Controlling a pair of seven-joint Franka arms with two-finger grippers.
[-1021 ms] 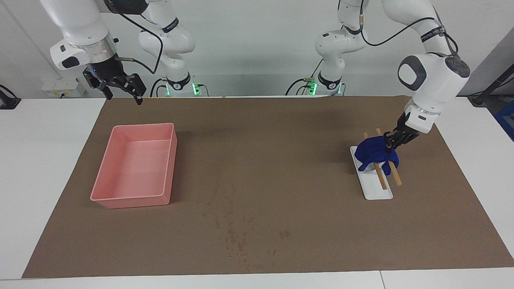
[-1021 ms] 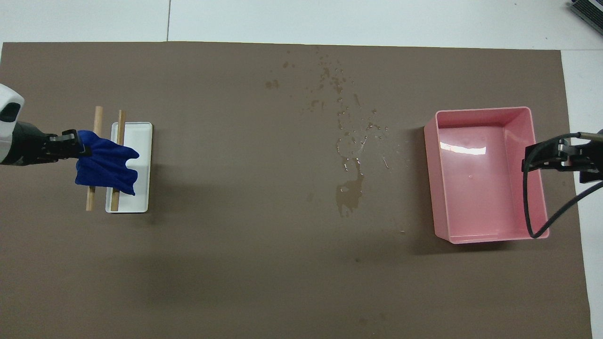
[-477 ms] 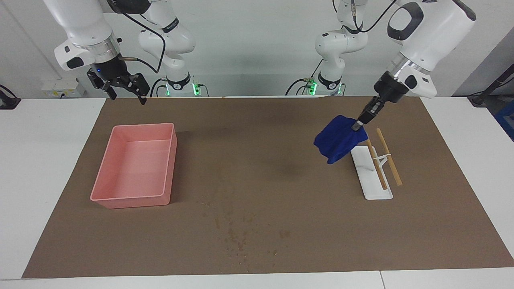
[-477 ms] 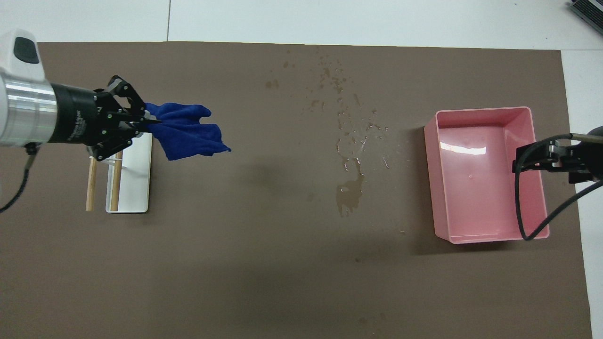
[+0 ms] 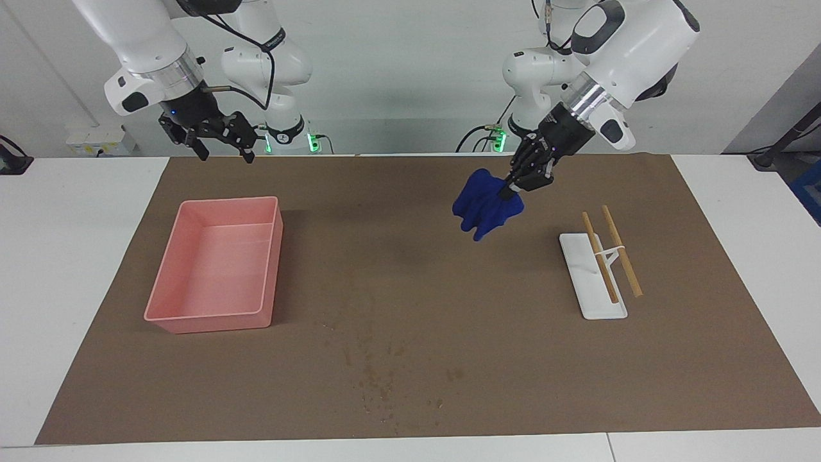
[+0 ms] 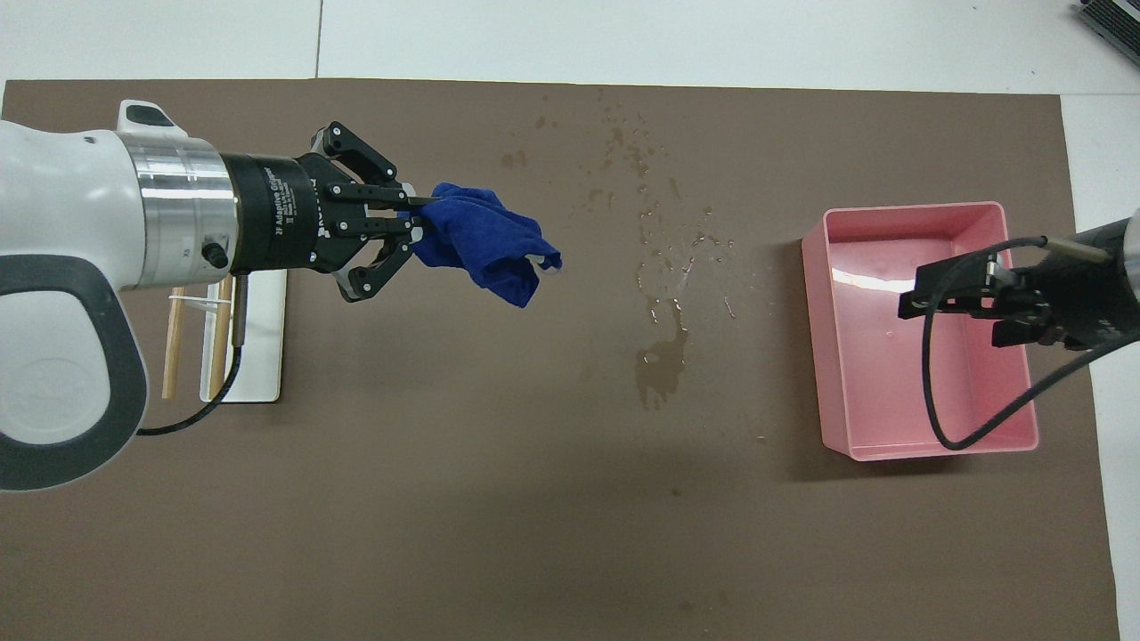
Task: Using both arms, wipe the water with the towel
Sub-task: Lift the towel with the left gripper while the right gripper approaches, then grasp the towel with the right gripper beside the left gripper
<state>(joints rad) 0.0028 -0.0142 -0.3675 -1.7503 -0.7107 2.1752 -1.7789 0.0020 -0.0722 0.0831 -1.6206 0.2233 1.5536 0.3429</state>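
My left gripper [image 5: 516, 186] is shut on the deep-blue towel [image 5: 484, 202] and holds it hanging in the air over the brown mat, between the white rack and the spilled water. In the overhead view the left gripper [image 6: 414, 223] pinches one end of the towel [image 6: 485, 242]. The water [image 6: 663, 267] is a patch of drops and small puddles in the middle of the mat; it also shows in the facing view [image 5: 378, 378]. My right gripper [image 5: 224, 153] is open and empty, raised, over the pink tray in the overhead view [image 6: 926, 298].
A pink tray [image 5: 211, 316] stands toward the right arm's end, also in the overhead view [image 6: 908, 212]. A white rack [image 5: 593, 301] with two wooden sticks stands toward the left arm's end, partly under the left arm in the overhead view [image 6: 258, 383].
My left gripper has lifted the towel off the rack and carried it toward the middle of the table. My right gripper has drifted a little toward the middle.
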